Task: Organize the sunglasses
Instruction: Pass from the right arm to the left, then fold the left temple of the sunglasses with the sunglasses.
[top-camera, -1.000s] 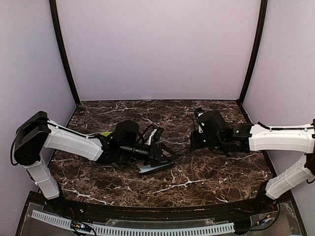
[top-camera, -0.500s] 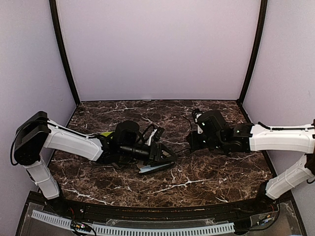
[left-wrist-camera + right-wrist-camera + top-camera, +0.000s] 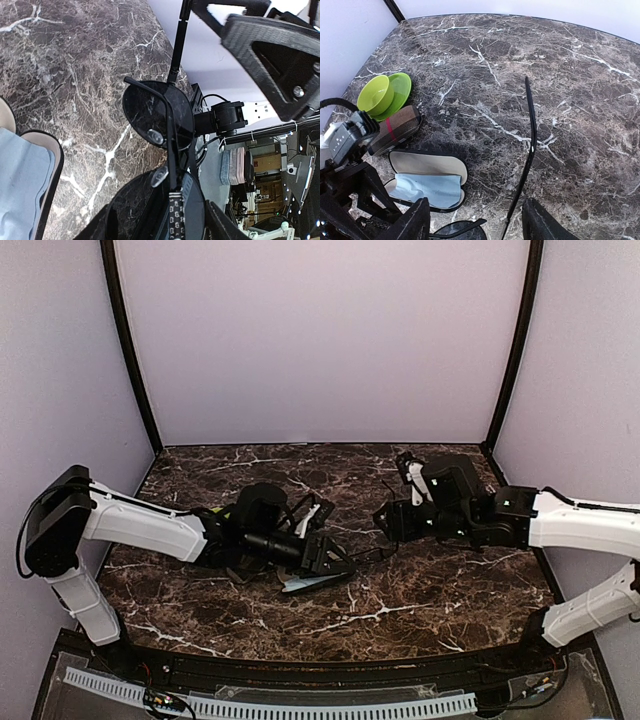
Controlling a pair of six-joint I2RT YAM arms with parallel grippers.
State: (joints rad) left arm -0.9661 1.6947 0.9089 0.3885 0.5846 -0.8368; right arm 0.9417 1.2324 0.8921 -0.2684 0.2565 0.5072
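So here's where it sits: the left gripper [image 3: 325,558] is clamped on the sunglasses [image 3: 160,115], holding them by the front, near the bridge as far as I can make out, with the dark lenses standing up off the table [image 3: 580,75]. In the overhead view that's dead centre, just past an open case [image 3: 427,162] with a blue cloth [image 3: 427,190] lying inside it.

The right gripper [image 3: 477,222] has its fingers wide apart and nothing in them. One temple arm [image 3: 530,130] of the glasses is unfolded and pokes straight out toward it. From the right wrist camera it runs from about 6 o'clock up to 12, passing through the gap between the two fingers without touching either one.

The bit that matters for whatever comes next, I reckon: seen from above, the glasses lie at roughly 8 o'clock from the right gripper, and that temple arm points back at about 2 o'clock from the left one. So the long axis runs pretty much hand to hand. The left arm is obviously nearer since it's got them, and the case is right under its tip at around 6 o'clock.

There's also a closed striped case [image 3: 395,130] and a green bowl [image 3: 375,92] off to the left. I can only spot one pair of glasses.
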